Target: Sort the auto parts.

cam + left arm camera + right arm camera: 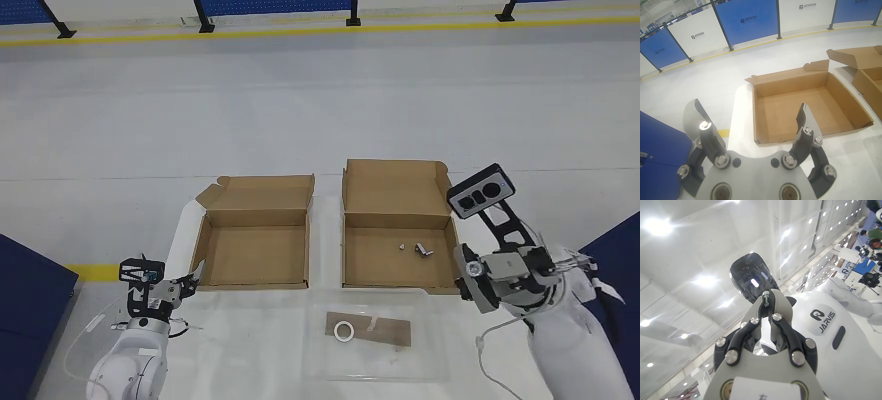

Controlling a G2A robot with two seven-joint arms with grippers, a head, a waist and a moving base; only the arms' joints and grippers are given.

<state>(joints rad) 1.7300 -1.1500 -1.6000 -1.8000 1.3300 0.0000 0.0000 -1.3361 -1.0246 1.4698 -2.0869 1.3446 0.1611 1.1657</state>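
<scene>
Between right gripper's (766, 301) closed fingers: 1 bolt (766, 295), pinched at the tips. Left gripper (749, 105): spread wide, empty; box (810, 106) just ahead, 2nd box (865, 83) beyond, holding 2 parts (420, 248). Logo-printed panels (745, 20) far ahead.

Beyond the open cardboard box (791, 109), across the hall floor, each white partition panel (696, 45) carries a logo and one word in dark capitals, with a line of print beneath too small to read; the blue panels (745, 30) between them bear the same mark, paler
</scene>
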